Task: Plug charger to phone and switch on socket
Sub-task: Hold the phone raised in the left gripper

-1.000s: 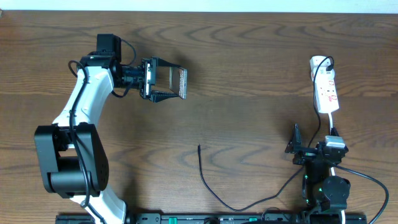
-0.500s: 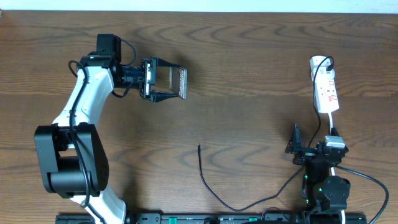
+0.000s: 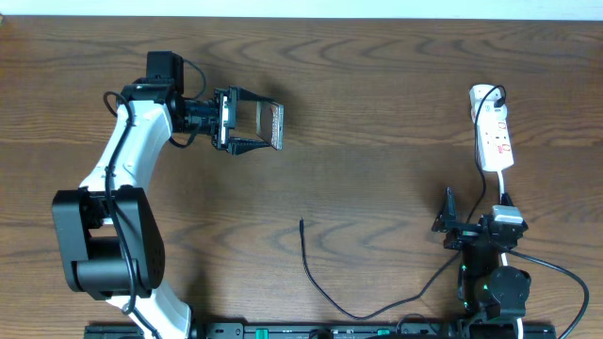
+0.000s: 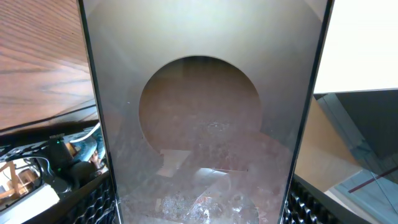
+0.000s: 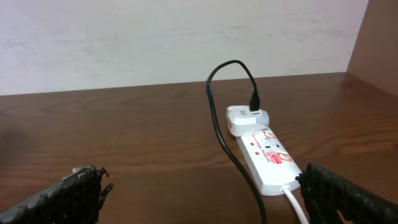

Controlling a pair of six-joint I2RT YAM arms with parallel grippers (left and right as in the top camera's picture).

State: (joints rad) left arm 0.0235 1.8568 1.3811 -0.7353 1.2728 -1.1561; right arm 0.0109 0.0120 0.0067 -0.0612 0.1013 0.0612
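Left hand (image 3: 278,126) clamped on phone (image 4: 205,112) — seemingly edgewise, right hand (image 5: 208,186) spread, charger (image 3: 316,282) apart.

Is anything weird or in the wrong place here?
Only the phone: it isn't lying flat but is held tilted up, clamped in the left pincer. The charger tip lies loose, plugged into nothing.
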